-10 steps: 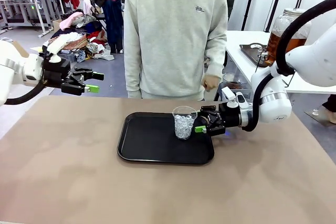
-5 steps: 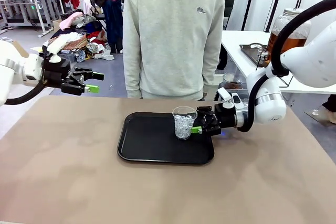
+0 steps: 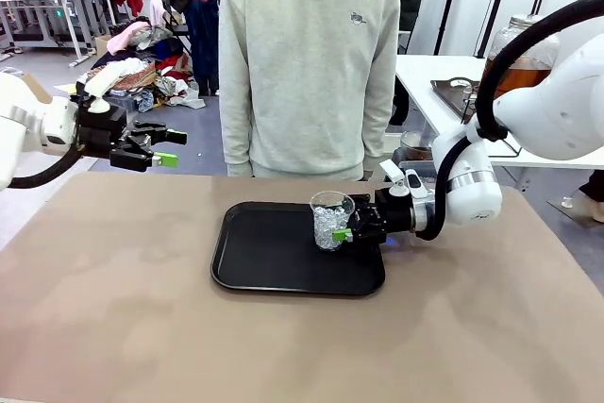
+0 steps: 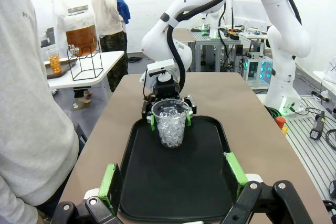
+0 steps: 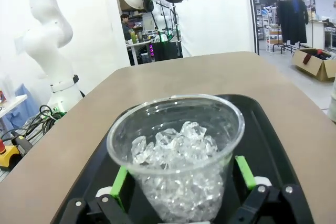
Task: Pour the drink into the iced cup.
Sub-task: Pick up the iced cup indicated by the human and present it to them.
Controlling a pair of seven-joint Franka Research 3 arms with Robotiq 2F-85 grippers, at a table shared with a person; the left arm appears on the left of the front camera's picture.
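Observation:
The iced cup [image 3: 330, 219], clear plastic and full of ice, stands upright at the right end of a black tray [image 3: 264, 257]. My right gripper [image 3: 341, 226] reaches in low from the right and is open, its green pads either side of the cup [image 5: 176, 156]; I cannot tell whether they touch it. My left gripper [image 3: 173, 148] hangs open and empty above the table's far left edge, pointing at the tray [image 4: 178, 182] and the cup [image 4: 170, 124]. The drink [image 3: 531, 75], amber in a large glass jar [image 4: 81, 36], stands on a white side table at the back right, partly behind my right arm's cable.
A person in a light grey sweatshirt [image 3: 307, 54] stands at the far edge right behind the tray, arms down. The side table [image 3: 434, 92] also carries a dark tray and a small cup. Brown tabletop [image 3: 142, 309] spreads wide on the left and in front.
My right gripper has slid left along the tray until its fingers flank the cup. The person's hand near the table edge has dropped away. The left arm is still.

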